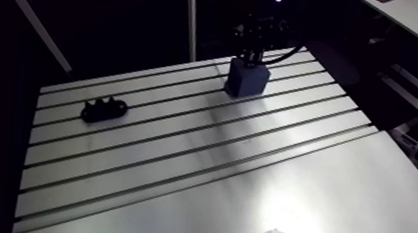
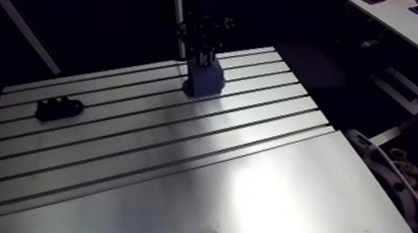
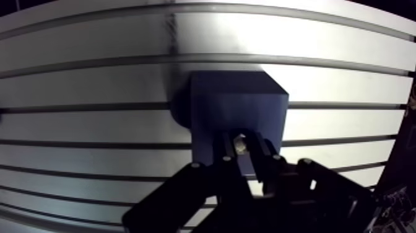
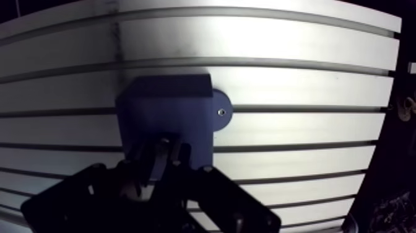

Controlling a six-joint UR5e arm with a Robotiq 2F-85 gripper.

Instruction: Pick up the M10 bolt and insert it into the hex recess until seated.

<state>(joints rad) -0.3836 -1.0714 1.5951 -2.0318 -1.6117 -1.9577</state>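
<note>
The wrist view shows the gripper (image 3: 244,149) drawn in narrow, its two black fingers (image 3: 221,162) standing close together with a small pale metal piece clamped between their tips. This piece is the M10 bolt (image 3: 240,143), though little of it is visible past the fingers. Directly under the fingertips, and reaching a little ahead of them, sits a dark blue block (image 3: 238,108) with a flat top face. The bolt is held right over the near part of that face. The hex recess cannot be made out behind the fingers, and whether the bolt touches the block cannot be told. To one side of the block, a round blue flange (image 4: 220,111) with a small screw head at its middle lies flat on the slotted table (image 3: 93,80).

In the arm view the hand comes straight down onto the top of the block, near the far edge of the table. A low black fixture (image 1: 104,109) lies on the table well apart from the hand, off to the side along the slots.
</note>
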